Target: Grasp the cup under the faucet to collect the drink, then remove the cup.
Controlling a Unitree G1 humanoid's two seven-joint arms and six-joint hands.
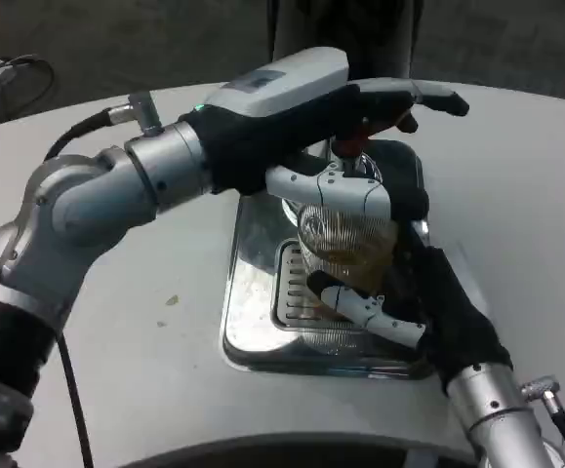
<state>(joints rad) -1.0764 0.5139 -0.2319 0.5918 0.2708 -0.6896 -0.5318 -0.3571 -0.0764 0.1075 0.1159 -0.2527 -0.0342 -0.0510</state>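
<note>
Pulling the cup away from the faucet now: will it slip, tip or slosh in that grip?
The cup looks clear, ribbed and rigid, so it likely won't deform, and the ribs may help grip. It holds some amber liquid, so a quick tilt could slosh. The right hand wraps it, the left hand reaches over above; the wet-looking metal tray suggests possible slipperiness.

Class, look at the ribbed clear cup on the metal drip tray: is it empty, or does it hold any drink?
Partly filled. An amber band of liquid shows through the cup, held by the right hand.
</note>
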